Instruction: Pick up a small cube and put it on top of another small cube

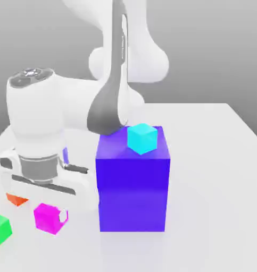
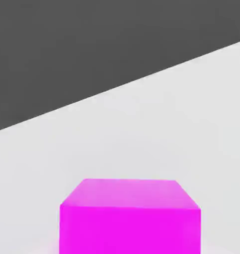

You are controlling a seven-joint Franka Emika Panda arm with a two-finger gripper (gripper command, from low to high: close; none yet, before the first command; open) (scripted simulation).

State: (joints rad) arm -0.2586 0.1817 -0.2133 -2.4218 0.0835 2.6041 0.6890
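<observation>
Pink cube (image 1: 49, 218) (image 2: 129, 218) is sitting low toward the exterior view's left, just below the hand, with one corner turned toward the camera. Being a cube, it is showing no long axis. A small pale patch is pressing against its side facing the exterior view's right; this looks like a fingertip. In the hand view the cube is sitting close under the camera, top face level, with white table (image 2: 141, 134) stretching behind it.

Fingers (image 1: 51, 210) are standing about a cube's width apart, and they look to be closed on the pink cube. Whether the cube is resting on the table or lifted just clear of it cannot be told.

Orange cube (image 1: 16, 200) is peeking out from behind the hand, just beside the pink cube on the far side. Green cube (image 1: 0, 229) is lying near the exterior view's left edge, apart from the pink one.

Big blue block (image 1: 133, 180) is standing upright mid-table, to the exterior view's right of the hand. Cyan cube (image 1: 141, 138) is resting on its top face, corner-on to the camera.

No containers here.

Arm (image 1: 112, 79) is reaching down from above, wrist bending so the white hand (image 1: 37, 133) is pointing downward at the table.
</observation>
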